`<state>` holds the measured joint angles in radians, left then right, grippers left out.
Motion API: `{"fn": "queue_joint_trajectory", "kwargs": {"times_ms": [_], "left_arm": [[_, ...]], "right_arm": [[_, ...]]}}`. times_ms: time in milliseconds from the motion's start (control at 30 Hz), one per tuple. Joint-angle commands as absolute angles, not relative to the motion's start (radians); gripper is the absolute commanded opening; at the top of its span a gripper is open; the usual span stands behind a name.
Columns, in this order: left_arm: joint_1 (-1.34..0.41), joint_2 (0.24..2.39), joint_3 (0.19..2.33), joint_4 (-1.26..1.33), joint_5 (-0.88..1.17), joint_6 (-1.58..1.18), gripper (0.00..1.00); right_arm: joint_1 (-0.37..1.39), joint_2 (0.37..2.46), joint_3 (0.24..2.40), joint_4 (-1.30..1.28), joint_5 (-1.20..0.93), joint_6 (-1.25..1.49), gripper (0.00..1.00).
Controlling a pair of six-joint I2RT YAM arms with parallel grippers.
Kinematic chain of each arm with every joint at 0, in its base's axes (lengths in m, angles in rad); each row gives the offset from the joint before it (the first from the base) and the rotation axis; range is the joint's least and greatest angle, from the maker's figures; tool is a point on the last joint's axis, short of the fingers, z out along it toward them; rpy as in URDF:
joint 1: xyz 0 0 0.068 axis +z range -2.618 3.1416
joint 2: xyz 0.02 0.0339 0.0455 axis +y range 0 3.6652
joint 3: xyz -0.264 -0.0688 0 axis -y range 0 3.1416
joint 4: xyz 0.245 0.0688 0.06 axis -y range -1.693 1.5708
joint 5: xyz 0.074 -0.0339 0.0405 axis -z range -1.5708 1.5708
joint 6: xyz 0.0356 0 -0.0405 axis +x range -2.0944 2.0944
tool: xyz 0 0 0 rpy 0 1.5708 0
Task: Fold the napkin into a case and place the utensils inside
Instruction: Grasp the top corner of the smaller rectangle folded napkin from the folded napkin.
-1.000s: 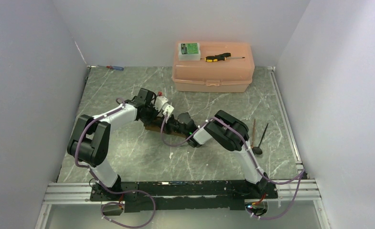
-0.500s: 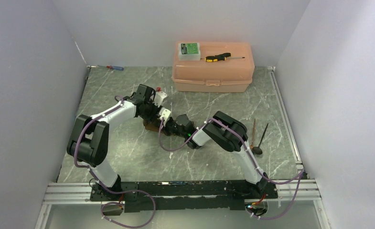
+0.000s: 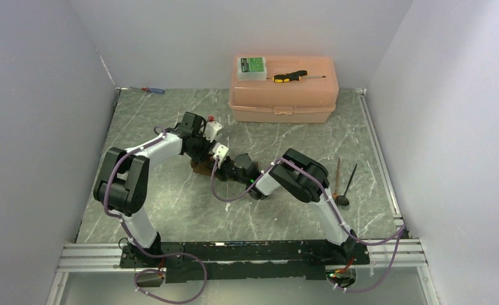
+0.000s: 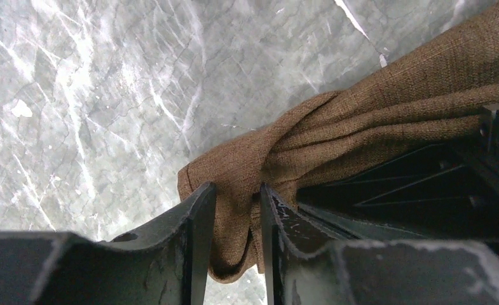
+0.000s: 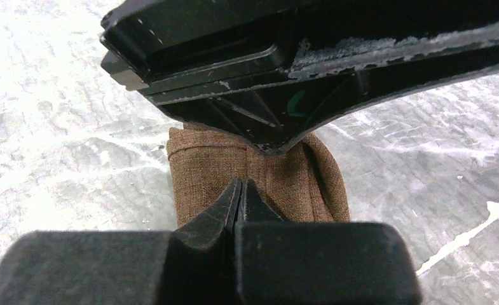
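- Our right gripper (image 5: 241,189) sits at the bottom centre of the frame, its two black fingers pressed together with no gap between them.
- Their tips lie over the brown woven napkin (image 5: 297,184), which is bunched into a narrow folded shape at mid-frame; we cannot tell whether any cloth is pinched.
- A black, scuffed robot part (image 5: 310,57) spans the top of the frame and covers the napkin's far end.
- The grey-white marbled table (image 5: 62,127) fills both sides.
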<state>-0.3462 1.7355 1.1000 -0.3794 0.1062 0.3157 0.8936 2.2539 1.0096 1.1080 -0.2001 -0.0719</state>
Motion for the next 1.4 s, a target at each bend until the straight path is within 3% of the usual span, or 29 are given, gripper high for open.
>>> {"fn": "queue_joint_trajectory", "kwargs": {"times_ms": [0,100,133,567,867,1100,1367], "left_arm": [[-0.345,1.748,1.129,-0.325,0.147,0.351,0.31],[-0.341,1.742,1.124,-0.321,0.121,0.366,0.04],[-0.339,1.738,1.124,-0.325,0.112,0.369,0.03],[-0.336,1.684,1.147,-0.535,0.231,0.38,0.03],[-0.337,1.671,1.082,-0.442,0.144,0.424,0.03],[-0.336,1.667,1.152,-0.486,0.184,0.396,0.03],[-0.336,1.653,1.156,-0.551,0.247,0.375,0.03]], "right_arm": [[0.901,2.261,1.011,1.051,-0.158,-0.041,0.0],[0.902,2.267,1.016,1.041,-0.149,-0.038,0.0],[0.902,2.27,1.02,1.034,-0.147,-0.033,0.0],[0.867,2.296,1.073,0.977,-0.078,0.058,0.0],[0.861,2.29,1.073,0.989,-0.069,0.091,0.0],[0.862,2.321,1.136,0.871,-0.06,0.1,0.0],[0.861,2.289,1.098,0.913,-0.056,0.123,0.0]]}}
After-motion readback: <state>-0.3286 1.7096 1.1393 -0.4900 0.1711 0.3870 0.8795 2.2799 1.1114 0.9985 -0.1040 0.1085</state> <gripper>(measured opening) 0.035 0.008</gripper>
